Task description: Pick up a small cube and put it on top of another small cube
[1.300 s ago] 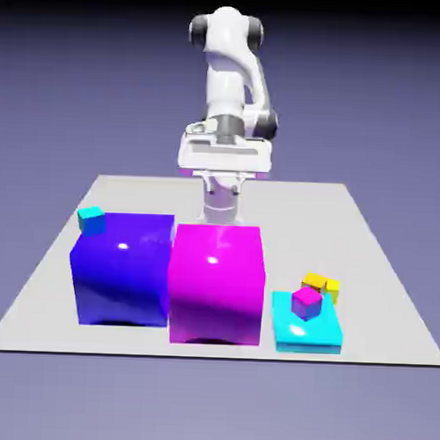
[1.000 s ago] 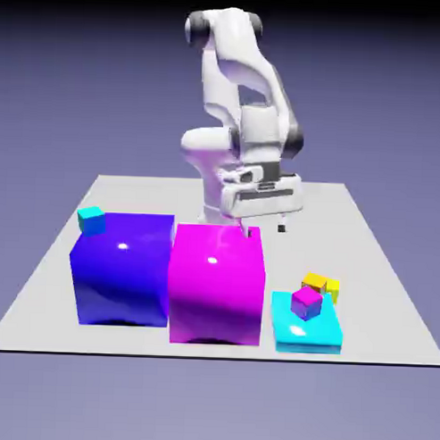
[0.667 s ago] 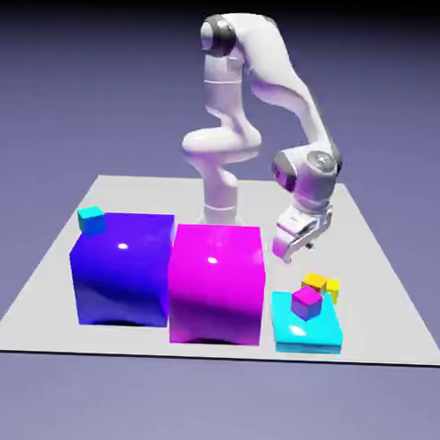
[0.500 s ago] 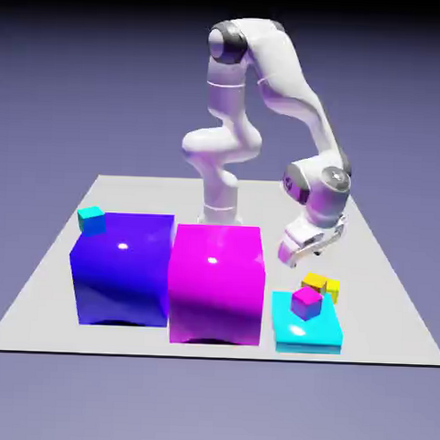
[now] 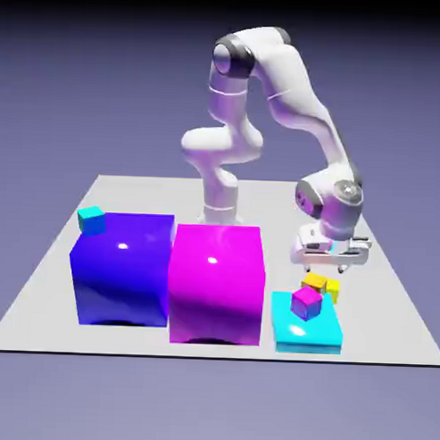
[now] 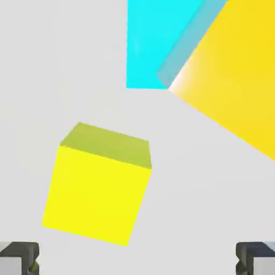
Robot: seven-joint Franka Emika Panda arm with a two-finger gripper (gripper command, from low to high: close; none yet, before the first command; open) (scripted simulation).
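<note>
Recording one gripper [image 5: 335, 261], white, two-fingered, which we are finding hanging just above the yellow cubes at the back edge of the flat cyan block [image 5: 307, 332], its fingers spread wide and pinching nothing; in the hand view its two grey fingertips [image 6: 19, 257] are sitting at the far corners of the lower edge. Listing next the tiny yellow-green cube [image 6: 98, 182], which we are seeing resting on the grey table [image 5: 382, 292] just behind the flat cyan block, at its corner toward the exterior view's right, and in the hand view lying ahead of the open fingers, nearer the left one and touching neither. We are noting a tiny orange-yellow cube [image 5: 315, 282] close beside it, resting on the cyan block at its back edge; a tiny magenta cube [image 5: 306, 302] sitting on top of that block; a big magenta block [image 5: 216, 281] just to its exterior-view left; a big blue block [image 5: 122, 267] beyond that; and a tiny cyan cube [image 5: 91, 219] at the blue block's far upper corner.
</note>
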